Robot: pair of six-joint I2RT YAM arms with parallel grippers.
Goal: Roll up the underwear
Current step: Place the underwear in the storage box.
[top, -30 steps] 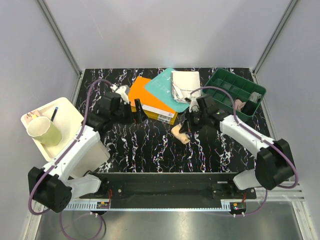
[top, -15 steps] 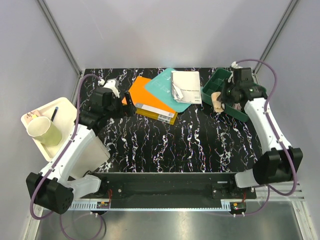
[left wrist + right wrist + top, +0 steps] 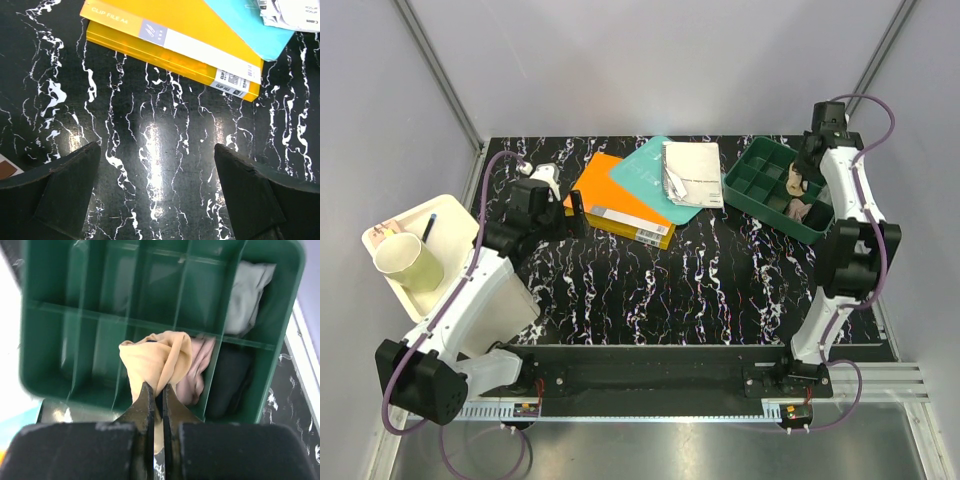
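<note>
My right gripper point(image 3: 156, 390) is shut on the beige underwear point(image 3: 155, 357), bunched into a roll, and holds it just above the middle compartments of the green divided tray point(image 3: 50, 310). From above, the right gripper point(image 3: 798, 182) hangs over the tray point(image 3: 760, 165) at the table's back right. The light grey underwear point(image 3: 247, 292) lies in the tray's far right compartment. A pink cloth point(image 3: 197, 372) and a dark one point(image 3: 230, 375) fill nearby cells. My left gripper point(image 3: 156, 170) is open and empty over bare table, beside the orange file point(image 3: 165, 30).
An orange clip file point(image 3: 620, 205), a teal book point(image 3: 650, 175) and a white booklet point(image 3: 690, 170) lie stacked at the back centre. A cream tray point(image 3: 455, 225) with a cup point(image 3: 408, 262) stands off the table's left edge. The black marbled tabletop point(image 3: 700, 280) stretches in front.
My right gripper has carried the beige underwear from the table's middle up and back right to over the green tray. My left arm has drawn back slightly to the left.
</note>
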